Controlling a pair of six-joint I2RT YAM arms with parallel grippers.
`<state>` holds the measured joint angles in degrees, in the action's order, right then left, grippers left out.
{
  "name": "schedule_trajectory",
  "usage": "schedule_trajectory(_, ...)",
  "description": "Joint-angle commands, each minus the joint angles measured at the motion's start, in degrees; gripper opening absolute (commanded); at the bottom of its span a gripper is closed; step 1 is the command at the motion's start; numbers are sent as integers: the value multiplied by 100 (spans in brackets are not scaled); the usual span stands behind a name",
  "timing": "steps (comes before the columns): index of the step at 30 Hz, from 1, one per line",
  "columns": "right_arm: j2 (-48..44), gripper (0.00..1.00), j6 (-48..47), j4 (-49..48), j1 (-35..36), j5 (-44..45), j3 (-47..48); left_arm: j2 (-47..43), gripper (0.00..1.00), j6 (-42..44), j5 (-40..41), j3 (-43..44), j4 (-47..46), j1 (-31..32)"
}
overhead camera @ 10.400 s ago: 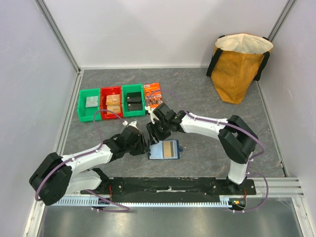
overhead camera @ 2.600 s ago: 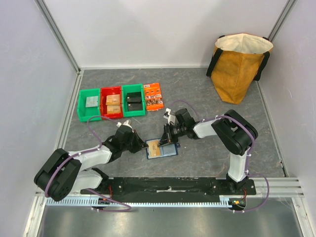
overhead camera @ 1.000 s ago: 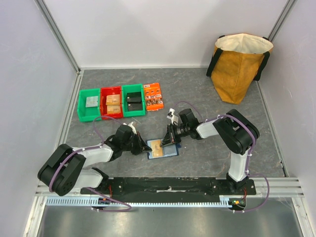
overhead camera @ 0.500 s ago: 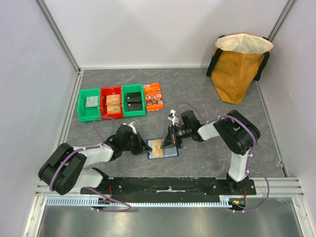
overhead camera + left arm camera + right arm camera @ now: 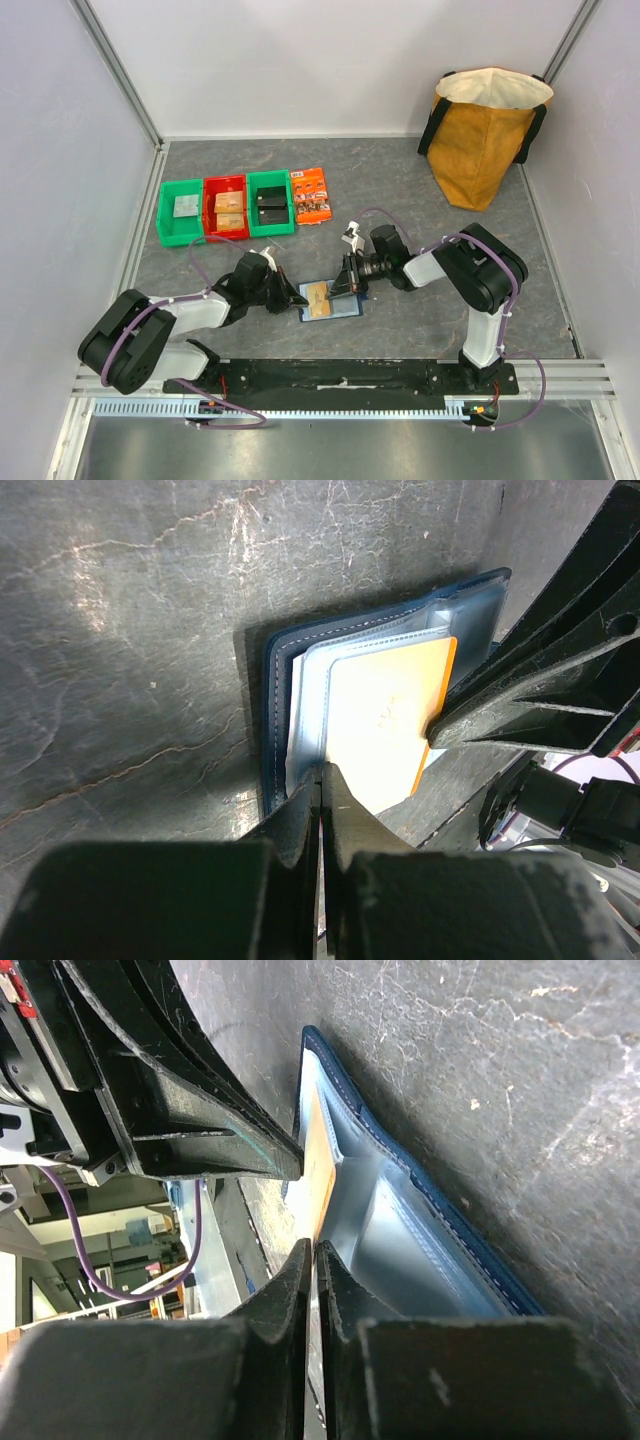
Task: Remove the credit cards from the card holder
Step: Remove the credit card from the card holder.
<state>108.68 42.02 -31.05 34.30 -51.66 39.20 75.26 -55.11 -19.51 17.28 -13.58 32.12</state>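
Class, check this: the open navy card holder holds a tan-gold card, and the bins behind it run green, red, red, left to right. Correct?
No: the top external view shows the rightmost bin is green, so they run green, red, green. The open card holder does hold a tan-gold card.

Two arms, same build. Left arm [image 5: 190,312]: white shell links btwn fat blk rounded joint housings. Right arm [image 5: 428,268]: ditto, w/ small white tag [image 5: 350,232] near wrist. Purple cable [image 5: 378,212] runs outside each arm in loose loops. Both arms sit on blk base plate [image 5: 340,375] along silver alu rail [image 5: 560,375]; small orange-red connector [image 5: 487,408] at R end. Left gripper [image 5: 320,778]: matte blk plastic, fingers tapering to thin tips, scuffed. Right gripper [image 5: 313,1248]: same.
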Motion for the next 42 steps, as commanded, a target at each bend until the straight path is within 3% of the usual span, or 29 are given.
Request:
schedule_trajectory(1, -128, 10, 201, -613, -55, -248, -114, 173, 2, 27, 377, -75, 453, -4)
schedule_trajectory(10, -154, 0, 193, -640, -169, -292, -202, 173, 2, 18, 369, -102, 444, -4)
schedule_trajectory(17, -198, 0, -88, -149, -170, -170, -106, 138, 2, 27, 360, -111, 444, -4)
schedule_trajectory(21, -321, 17, -501, 624, -161, 190, 96, 137, 2, 27, 360, -119, 444, -4)
schedule_trajectory(26, -331, 22, -625, 890, -108, 349, 237, 155, 2, 27, 351, -102, 436, -4)
schedule_trajectory(38, -76, 21, -423, 583, 59, 253, 307, 164, 2, 36, 342, -102, 427, -4)
schedule_trajectory(42, -40, 13, -396, 486, 59, 165, 290, 164, 2, 27, 334, -102, 427, -4)
